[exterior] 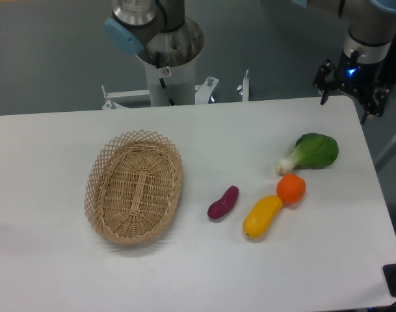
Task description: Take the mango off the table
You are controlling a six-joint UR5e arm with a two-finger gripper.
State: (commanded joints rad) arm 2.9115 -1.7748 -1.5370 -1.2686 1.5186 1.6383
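The mango (263, 216), glossy yellow and elongated, lies on the white table (237, 130) right of the middle, toward the front. Its upper end touches a round orange fruit (291, 188). My gripper (346, 103) hangs over the table's far right corner, well behind and to the right of the mango. Its black fingers (325, 83) are spread open with nothing between them, and a blue light glows on the wrist.
A small purple vegetable (223, 202) lies just left of the mango. A green leafy vegetable (313, 152) sits behind the orange fruit. An oval wicker basket (134, 187) stands at the left. The robot base (165, 58) rises behind the table's far edge.
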